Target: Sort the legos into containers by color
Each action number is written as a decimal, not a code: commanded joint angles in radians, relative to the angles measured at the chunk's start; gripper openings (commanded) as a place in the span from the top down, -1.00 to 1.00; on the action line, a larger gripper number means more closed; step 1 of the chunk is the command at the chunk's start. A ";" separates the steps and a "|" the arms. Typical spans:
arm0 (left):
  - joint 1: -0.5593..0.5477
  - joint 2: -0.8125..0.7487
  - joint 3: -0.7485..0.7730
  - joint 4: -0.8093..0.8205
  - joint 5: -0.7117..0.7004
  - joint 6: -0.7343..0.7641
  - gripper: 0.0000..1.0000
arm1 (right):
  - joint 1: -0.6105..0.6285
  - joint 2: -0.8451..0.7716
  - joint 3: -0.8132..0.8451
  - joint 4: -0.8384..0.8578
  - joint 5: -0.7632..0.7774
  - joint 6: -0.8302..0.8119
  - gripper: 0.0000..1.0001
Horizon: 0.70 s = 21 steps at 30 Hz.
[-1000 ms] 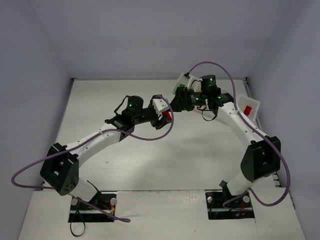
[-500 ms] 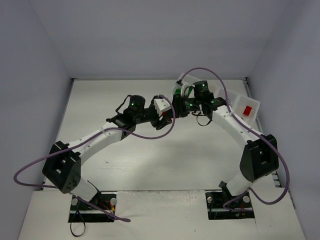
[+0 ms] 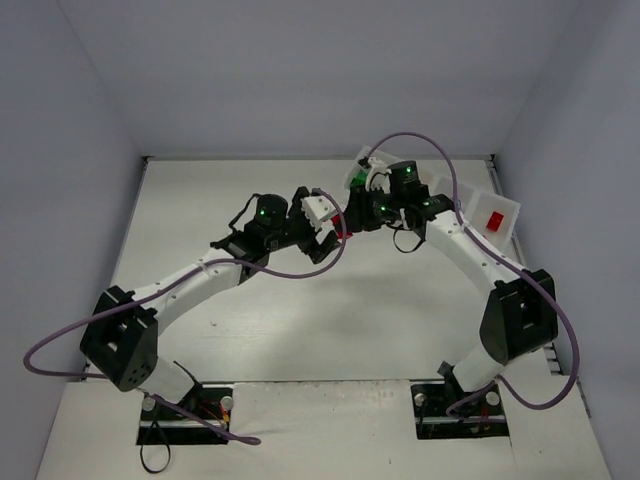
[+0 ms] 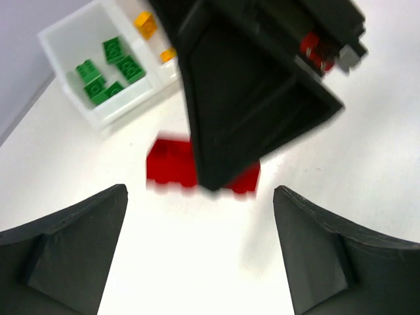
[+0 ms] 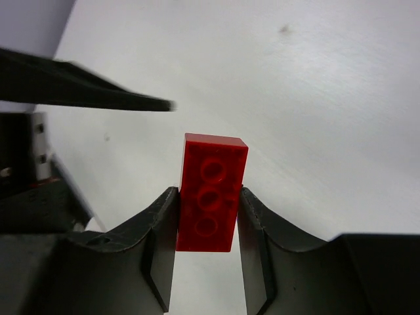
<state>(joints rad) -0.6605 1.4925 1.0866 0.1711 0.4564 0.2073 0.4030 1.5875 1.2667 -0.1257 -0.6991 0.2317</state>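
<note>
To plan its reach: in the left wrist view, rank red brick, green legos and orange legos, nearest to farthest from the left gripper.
1. red brick, straight ahead of left gripper.
2. green legos, ahead-left, tray end compartment.
3. orange legos, next compartment, slightly farther.

White table (image 3: 300, 330), pale grey walls (image 3: 300, 70).

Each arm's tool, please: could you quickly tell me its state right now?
Left tool: open, holding nothing.
Right tool: closed on a red lego.
</note>
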 commanded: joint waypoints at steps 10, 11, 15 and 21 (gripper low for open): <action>0.002 -0.291 -0.152 -0.020 -0.531 -0.356 -0.71 | -0.364 -0.043 0.040 -0.005 0.624 0.083 1.00; 0.004 -0.322 -0.159 -0.089 -0.560 -0.403 -0.71 | -0.398 -0.032 0.043 -0.006 0.712 0.081 1.00; 0.006 -0.405 -0.189 -0.249 -0.673 -0.522 -0.71 | -0.505 0.031 0.075 -0.006 0.920 0.038 1.00; 0.009 -0.529 -0.272 -0.366 -0.740 -0.618 -0.72 | -0.608 0.175 0.167 0.006 0.929 -0.025 1.00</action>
<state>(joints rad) -0.6598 1.0077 0.8314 -0.1226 -0.2024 -0.3157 -0.1738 1.7145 1.3636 -0.1513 0.1509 0.2523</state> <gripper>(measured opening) 0.857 0.331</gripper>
